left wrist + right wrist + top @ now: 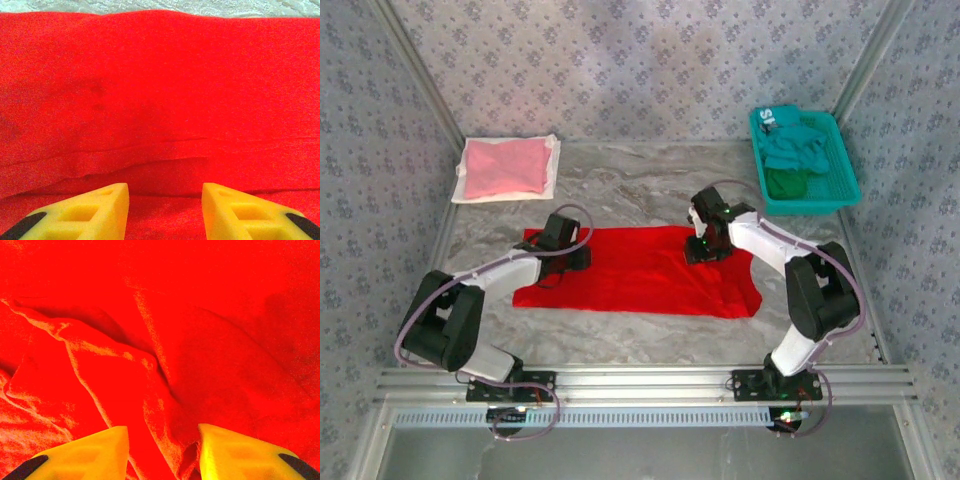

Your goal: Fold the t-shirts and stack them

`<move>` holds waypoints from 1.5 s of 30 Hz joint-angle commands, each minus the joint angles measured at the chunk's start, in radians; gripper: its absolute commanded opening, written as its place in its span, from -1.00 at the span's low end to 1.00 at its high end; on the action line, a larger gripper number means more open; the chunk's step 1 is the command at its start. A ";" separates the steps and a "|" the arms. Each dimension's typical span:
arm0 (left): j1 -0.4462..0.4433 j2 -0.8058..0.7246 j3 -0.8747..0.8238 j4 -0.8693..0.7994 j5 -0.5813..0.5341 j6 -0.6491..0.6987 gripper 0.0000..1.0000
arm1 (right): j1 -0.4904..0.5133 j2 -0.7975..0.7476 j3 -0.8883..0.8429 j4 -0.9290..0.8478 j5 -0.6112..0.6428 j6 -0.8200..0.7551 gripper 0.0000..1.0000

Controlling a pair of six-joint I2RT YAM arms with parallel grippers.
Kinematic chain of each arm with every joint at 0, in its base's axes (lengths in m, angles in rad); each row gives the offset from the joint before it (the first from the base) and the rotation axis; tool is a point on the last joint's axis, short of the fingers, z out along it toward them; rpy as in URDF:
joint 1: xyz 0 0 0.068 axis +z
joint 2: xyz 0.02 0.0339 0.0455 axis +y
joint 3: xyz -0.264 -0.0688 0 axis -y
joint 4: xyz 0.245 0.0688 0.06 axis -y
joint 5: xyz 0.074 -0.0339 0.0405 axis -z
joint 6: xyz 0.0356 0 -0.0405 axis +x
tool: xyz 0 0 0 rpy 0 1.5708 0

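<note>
One red shirt (640, 275) lay on the counter (630, 185), left claw (164, 194) and right claw (162, 432) both open over it; one pink shirt (505, 166) lay beyond it.

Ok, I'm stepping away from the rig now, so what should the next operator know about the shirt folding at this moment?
Left gripper: open, low over the red t-shirt, left side.
Right gripper: open, over rumpled folds toward its right end.
Pink t-shirt lies folded on the white sheet, far left.
Teal t-shirt and dark green t-shirt sit bunched in the teal basket, far right.
Left: fold red, stack it, then the basketed two.
</note>
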 commanded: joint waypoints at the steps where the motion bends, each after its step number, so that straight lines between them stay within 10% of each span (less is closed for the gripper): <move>1: 0.001 0.002 -0.006 0.008 -0.019 -0.001 -0.15 | 0.013 -0.002 0.022 -0.022 0.035 -0.013 -0.16; 21: 0.004 0.024 -0.001 0.019 -0.010 0.000 -0.15 | 0.037 -0.011 0.064 -0.073 0.067 -0.028 -0.98; 36: 0.037 -0.081 -0.052 0.017 -0.021 -0.013 -0.15 | 0.229 -0.025 0.064 -0.146 -0.056 -0.084 -0.98; 45: 0.067 -0.077 -0.068 0.028 -0.008 0.002 -0.15 | 0.406 0.107 0.136 -0.170 -0.216 -0.114 -0.43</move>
